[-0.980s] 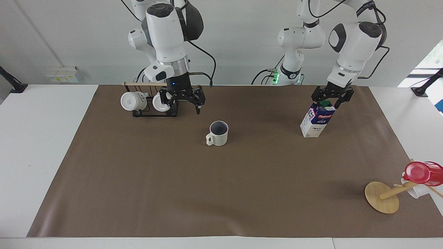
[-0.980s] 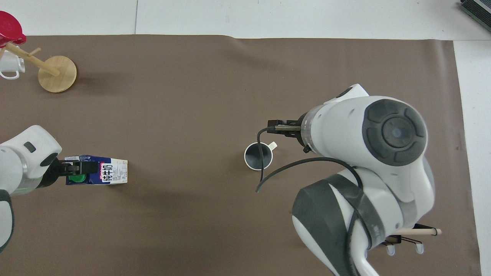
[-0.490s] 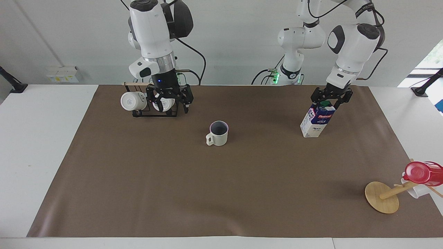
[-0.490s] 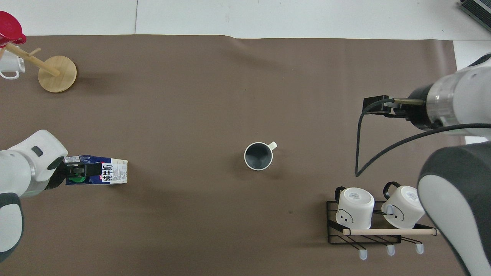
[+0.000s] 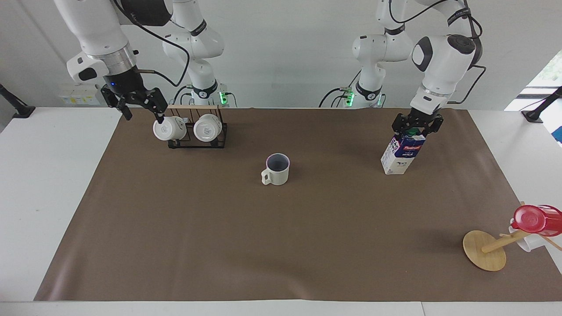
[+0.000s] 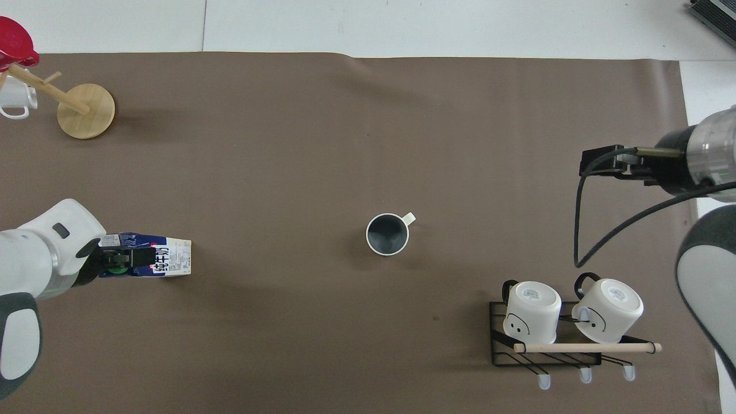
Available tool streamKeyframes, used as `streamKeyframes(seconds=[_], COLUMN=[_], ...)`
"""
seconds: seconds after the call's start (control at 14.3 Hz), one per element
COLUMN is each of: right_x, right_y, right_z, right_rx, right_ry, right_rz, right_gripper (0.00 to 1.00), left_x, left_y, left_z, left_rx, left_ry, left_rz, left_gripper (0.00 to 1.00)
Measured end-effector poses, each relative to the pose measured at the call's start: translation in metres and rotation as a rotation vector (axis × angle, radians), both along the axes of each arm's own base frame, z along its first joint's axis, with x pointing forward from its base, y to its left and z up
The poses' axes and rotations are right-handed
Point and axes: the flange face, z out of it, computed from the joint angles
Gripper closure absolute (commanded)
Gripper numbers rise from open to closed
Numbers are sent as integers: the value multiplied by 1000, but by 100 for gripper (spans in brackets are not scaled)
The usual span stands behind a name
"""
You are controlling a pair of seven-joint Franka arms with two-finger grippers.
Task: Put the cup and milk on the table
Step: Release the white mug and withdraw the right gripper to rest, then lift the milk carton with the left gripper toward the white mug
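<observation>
Here the left hand (image 5: 416, 126) sits at the top of the milk (image 5: 401, 154) at right of centre in the facing view, its fingers either side of the green cap; whether they press the carton cannot be told, and its lower part stands on the brown sheet (image 5: 281, 245). In the overhead view that hand mostly hides the cap. The right hand (image 5: 140, 109), open and empty, hangs at upper left beside the mug rack (image 5: 196, 131); overhead, the frame's right edge cuts its arm off. The cup (image 5: 276, 169) stands upright mid-frame on the table (image 5: 44, 175). At lower right the red cup (image 5: 536, 219) is partly cropped.
</observation>
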Motion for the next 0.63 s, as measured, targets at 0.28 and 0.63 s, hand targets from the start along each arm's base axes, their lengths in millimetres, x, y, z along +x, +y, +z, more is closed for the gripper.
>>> streamKeyframes(seconds=[0.28,0.63], right_x=[-29,-34], right_y=[-16,-5], right_z=[43,47], right_rx=[-2,-2], right_ry=[31,33], right_rz=[36,59], right_gripper=[0,0], left_x=[0,-1], left_y=[0,0], left_z=[0,3], left_rx=[0,0], left_ry=[0,-5], left_rz=[0,-2], left_gripper=[23,34])
